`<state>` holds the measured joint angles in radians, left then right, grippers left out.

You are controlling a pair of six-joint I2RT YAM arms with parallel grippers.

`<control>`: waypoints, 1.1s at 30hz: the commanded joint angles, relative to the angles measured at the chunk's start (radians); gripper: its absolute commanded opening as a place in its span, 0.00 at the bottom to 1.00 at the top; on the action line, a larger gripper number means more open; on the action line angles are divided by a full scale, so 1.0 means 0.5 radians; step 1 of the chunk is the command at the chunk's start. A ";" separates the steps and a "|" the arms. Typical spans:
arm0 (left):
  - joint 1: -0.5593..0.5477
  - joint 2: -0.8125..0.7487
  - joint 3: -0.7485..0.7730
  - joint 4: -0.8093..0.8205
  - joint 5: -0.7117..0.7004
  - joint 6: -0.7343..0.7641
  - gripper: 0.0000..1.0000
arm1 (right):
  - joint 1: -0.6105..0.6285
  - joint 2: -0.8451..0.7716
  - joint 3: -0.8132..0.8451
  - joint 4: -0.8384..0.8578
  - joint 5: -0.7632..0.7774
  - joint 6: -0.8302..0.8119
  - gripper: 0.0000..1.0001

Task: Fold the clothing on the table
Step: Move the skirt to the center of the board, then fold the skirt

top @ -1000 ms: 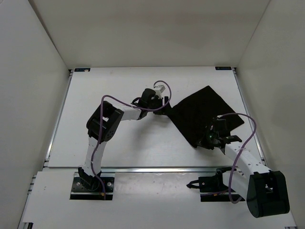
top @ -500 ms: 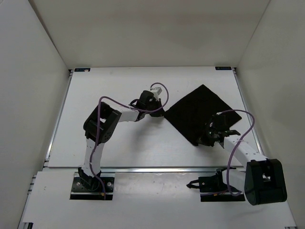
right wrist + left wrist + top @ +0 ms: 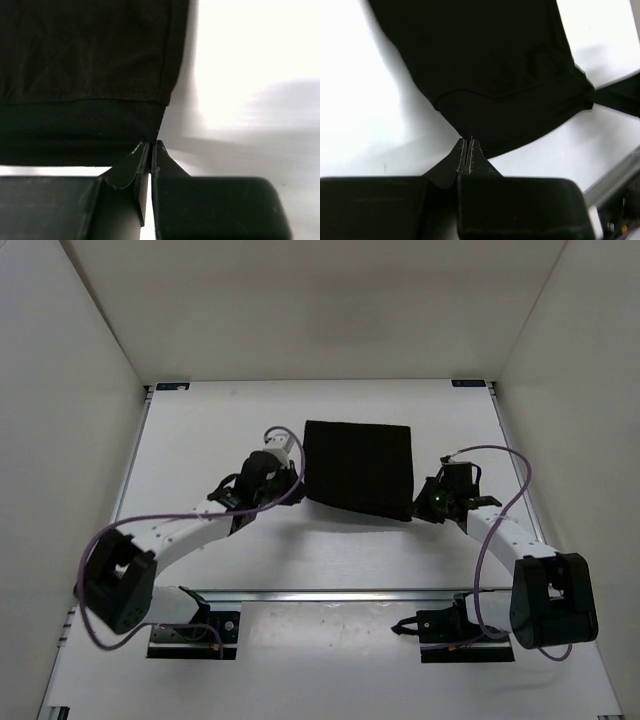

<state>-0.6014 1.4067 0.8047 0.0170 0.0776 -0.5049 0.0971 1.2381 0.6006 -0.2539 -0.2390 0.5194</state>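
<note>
Clothing (image 3: 358,465) is stretched out between the two arms, a black rectangle sitting just ahead of both sets of tips and filling the gap from one pincer to the other. The left pincer (image 3: 468,144) has its tips pressed together on the corner nearest it, and the fabric fans out from there toward the other arm. Same story for the right pincer (image 3: 150,146): it's pinched tight on its own corner, with the stitched hem (image 3: 85,92) running just past the tips.

My read on why it's held like this: keeping the two near corners apart pulls the edge between them taut. That squares the piece up and gives a clean edge to carry over for a fold.

There's a soft shadow (image 3: 200,131) on the counter (image 3: 200,440) right beside the right pincer's tips. So I'd guess the gripped edge is raised a bit while the part farthest from both pincers rests on the counter. Can't say how much is actually off the surface.

There might be a second layer below the hem by the right pincer, but it's too dark to call.

Containers: none in view, so nothing to report there.
</note>
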 commanded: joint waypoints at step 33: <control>0.343 -0.157 0.368 -0.120 -0.149 0.233 0.00 | -0.050 -0.007 0.616 0.213 -0.108 -0.176 0.00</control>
<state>-0.4805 1.2881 0.8429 -0.0940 0.0612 -0.4664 0.1074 1.1778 0.7174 -0.2039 -0.3515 0.5026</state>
